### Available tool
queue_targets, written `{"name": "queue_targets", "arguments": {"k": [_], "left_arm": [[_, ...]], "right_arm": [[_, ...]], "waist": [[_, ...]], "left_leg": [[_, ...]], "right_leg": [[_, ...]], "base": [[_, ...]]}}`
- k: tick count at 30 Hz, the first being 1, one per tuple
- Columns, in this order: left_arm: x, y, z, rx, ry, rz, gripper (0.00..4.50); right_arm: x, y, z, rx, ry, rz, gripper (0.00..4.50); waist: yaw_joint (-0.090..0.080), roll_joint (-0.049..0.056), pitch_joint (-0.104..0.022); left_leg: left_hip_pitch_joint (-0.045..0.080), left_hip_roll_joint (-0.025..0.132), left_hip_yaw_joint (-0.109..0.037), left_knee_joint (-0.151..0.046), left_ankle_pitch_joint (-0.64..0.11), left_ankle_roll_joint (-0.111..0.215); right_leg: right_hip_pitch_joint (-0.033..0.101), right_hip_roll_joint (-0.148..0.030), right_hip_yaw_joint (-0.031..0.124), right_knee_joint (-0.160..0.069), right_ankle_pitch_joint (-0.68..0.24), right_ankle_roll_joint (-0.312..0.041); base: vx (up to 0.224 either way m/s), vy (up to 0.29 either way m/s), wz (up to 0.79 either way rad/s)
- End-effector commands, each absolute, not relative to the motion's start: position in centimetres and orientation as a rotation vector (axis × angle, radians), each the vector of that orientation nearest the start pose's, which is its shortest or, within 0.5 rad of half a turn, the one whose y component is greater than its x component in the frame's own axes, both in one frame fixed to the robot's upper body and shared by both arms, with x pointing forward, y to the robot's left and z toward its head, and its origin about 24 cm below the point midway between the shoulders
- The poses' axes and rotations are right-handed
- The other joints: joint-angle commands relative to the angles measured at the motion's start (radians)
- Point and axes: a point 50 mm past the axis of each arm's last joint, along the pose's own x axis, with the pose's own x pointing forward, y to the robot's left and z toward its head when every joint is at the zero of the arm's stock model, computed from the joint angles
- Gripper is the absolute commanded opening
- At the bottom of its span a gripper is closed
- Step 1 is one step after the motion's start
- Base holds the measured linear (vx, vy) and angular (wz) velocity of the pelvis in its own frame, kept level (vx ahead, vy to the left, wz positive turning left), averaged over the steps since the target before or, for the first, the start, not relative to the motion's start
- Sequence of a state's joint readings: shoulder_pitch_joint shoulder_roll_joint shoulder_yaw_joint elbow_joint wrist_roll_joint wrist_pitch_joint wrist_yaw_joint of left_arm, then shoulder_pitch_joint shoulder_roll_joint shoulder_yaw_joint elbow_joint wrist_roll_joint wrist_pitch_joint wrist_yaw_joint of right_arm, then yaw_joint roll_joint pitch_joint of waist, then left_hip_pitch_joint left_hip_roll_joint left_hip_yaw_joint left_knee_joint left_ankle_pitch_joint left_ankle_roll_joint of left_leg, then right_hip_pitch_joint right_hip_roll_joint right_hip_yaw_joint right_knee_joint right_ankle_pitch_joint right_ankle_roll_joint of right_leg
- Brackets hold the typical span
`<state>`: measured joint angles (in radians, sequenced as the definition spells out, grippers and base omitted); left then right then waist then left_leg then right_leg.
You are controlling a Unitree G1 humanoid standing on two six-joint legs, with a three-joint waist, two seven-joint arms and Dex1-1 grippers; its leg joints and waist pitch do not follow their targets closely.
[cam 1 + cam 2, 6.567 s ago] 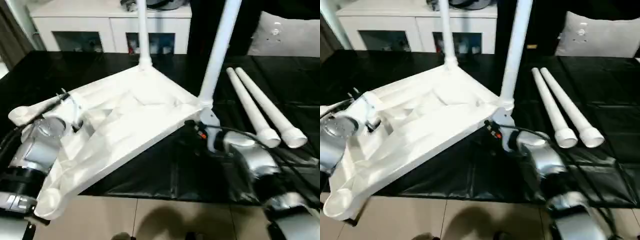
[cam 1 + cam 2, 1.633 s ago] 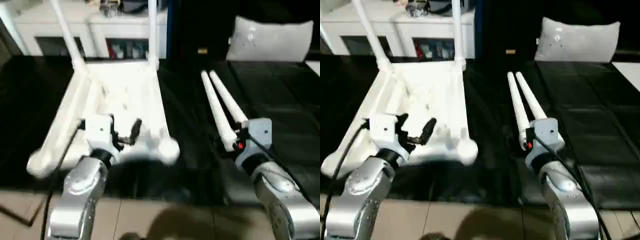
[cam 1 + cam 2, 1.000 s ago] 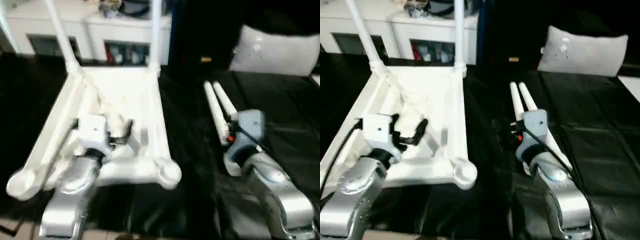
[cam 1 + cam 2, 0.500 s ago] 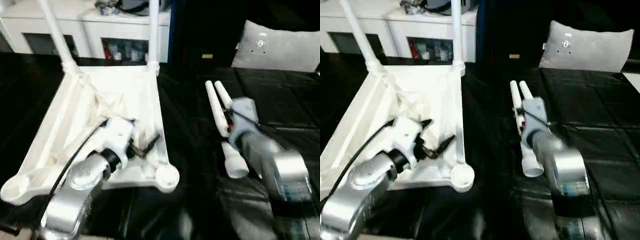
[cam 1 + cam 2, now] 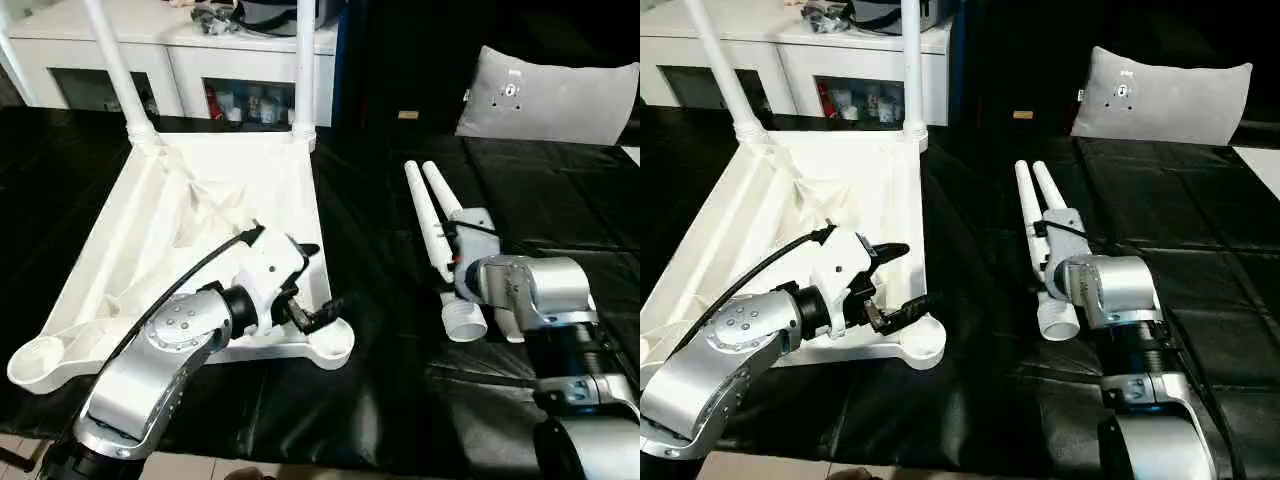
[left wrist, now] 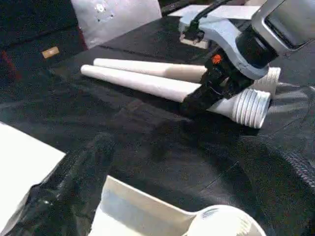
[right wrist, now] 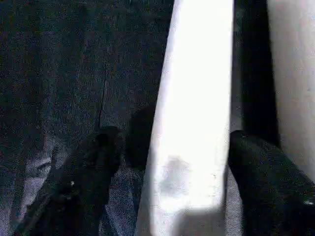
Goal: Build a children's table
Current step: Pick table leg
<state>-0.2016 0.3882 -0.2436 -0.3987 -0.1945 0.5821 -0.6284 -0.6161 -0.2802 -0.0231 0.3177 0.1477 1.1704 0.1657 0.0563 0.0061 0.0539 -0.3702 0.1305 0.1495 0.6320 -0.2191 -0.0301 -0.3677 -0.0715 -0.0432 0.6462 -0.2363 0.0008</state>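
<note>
Right gripper (image 7: pixel 167 162) straddles a loose table leg (image 5: pixel 431 236), fingers apart; left gripper (image 5: pixel 312 282) spread over upturned tabletop (image 5: pixel 190 215).

White cabinet (image 5: pixel 180 60) behind black mat (image 5: pixel 560 200); grey cushion (image 5: pixel 550 95) right.

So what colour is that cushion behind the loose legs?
Grey cushion, clearest in the right eye view.
</note>
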Motion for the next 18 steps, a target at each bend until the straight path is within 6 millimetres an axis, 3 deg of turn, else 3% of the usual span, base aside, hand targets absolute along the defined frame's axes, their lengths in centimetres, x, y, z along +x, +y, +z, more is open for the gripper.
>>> {"name": "queue_targets", "arguments": {"k": [1, 5, 6, 9, 18], "left_arm": [[24.6, 10.5, 11.3, 0.256, 0.145, -0.958, 4.5], [24.4, 10.4, 11.2, 0.253, 0.148, -0.963, 4.5], [24.4, 10.4, 11.2, 0.252, 0.15, -0.965, 4.5], [24.2, 10.5, 11.0, 0.25, 0.158, -0.971, 4.5], [24.1, 10.6, 10.4, 0.242, 0.182, -0.952, 4.5]], "right_arm": [[32.5, -18.0, 6.3, -0.048, 0.897, 0.153, 3.4], [32.1, -18.3, 6.3, -0.021, 0.923, 0.19, 3.21], [32.0, -18.4, 6.3, -0.021, 0.927, 0.192, 2.96], [31.8, -18.6, 6.4, -0.02, 0.929, 0.193, 2.85], [31.2, -18.7, 6.3, -0.031, 0.934, 0.227, 2.02]], "waist": [[0.004, -0.004, -0.056], [0.007, -0.005, -0.054], [0.008, -0.005, -0.054], [0.008, -0.003, -0.051], [0.009, -0.013, -0.048]], "left_leg": [[0.007, 0.081, -0.025, -0.091, -0.091, -0.04], [0.008, 0.083, -0.022, -0.092, -0.082, -0.031], [0.008, 0.084, -0.022, -0.092, -0.085, -0.032], [0.01, 0.084, -0.021, -0.094, -0.111, -0.037], [0.011, 0.086, -0.019, -0.099, -0.125, -0.04]], "right_leg": [[0.038, -0.081, 0.051, -0.073, -0.03, -0.233], [0.037, -0.079, 0.051, -0.072, -0.021, -0.241], [0.038, -0.08, 0.052, -0.073, -0.025, -0.241], [0.035, -0.081, 0.053, -0.078, -0.072, -0.236], [0.031, -0.082, 0.055, -0.085, -0.133, -0.22]], "base": [[0.0, 0.0, 0.0], [0.0, 0.0, 0.0], [0.0, 0.0, 0.0], [0.0, 0.0, 0.0], [0.0, 0.0, 0.0]]}}
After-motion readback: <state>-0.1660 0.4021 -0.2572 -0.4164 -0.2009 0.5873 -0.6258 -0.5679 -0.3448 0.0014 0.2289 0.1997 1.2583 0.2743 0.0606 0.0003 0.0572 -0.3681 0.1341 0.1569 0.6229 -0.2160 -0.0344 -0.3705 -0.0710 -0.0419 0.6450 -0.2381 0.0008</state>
